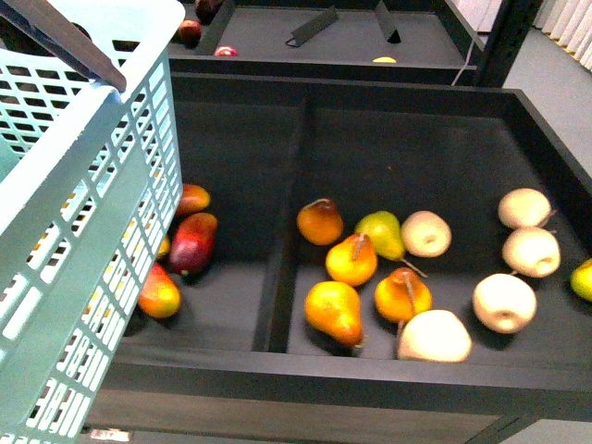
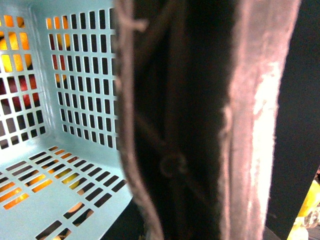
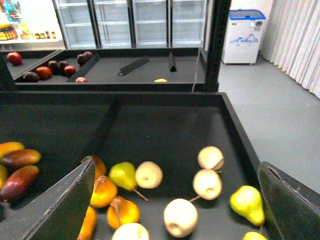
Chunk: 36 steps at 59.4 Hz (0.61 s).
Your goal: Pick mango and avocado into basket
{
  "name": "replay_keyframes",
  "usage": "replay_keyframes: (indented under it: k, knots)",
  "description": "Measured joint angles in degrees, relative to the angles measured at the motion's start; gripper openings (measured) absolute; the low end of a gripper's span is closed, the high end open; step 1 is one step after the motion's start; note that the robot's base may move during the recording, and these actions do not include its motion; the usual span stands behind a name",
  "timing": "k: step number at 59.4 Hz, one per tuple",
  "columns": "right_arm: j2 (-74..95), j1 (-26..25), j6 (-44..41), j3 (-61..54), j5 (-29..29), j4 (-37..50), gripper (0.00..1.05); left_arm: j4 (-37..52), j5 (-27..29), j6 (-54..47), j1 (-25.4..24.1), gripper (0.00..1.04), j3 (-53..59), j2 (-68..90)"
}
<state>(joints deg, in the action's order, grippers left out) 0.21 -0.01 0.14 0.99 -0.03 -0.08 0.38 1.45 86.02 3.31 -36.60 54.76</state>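
Note:
The teal basket (image 1: 83, 213) hangs tilted at the left, over the left compartment of the near bin. My left gripper (image 2: 185, 200) is shut on the basket's brown handle (image 2: 170, 125), which fills the left wrist view; the basket floor (image 2: 55, 195) seen there holds nothing. An orange-yellow mango (image 1: 159, 291) lies beside the basket wall with two redder ones (image 1: 192, 242). A yellow-orange mango (image 3: 10, 148) also shows at the right wrist view's edge. My right gripper (image 3: 175, 210) is open above the pears and pale apples. A nearly black fruit (image 3: 31, 76) in the far bin may be the avocado.
The right compartment holds orange and green pears (image 1: 351, 259) and pale apples (image 1: 504, 302). A raised divider (image 1: 282, 240) splits the near bin. The far bin (image 3: 145, 75) holds red and dark fruit at its left end. A black post (image 3: 216, 45) stands by it.

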Motion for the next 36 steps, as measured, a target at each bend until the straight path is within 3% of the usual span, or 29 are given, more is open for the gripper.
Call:
replay_keyframes:
  k: [36]
  knots:
    - [0.0, 0.0, 0.0, 0.0, 0.13, 0.0, 0.96, 0.0, 0.02, 0.0, 0.0, 0.14, 0.0, 0.0]
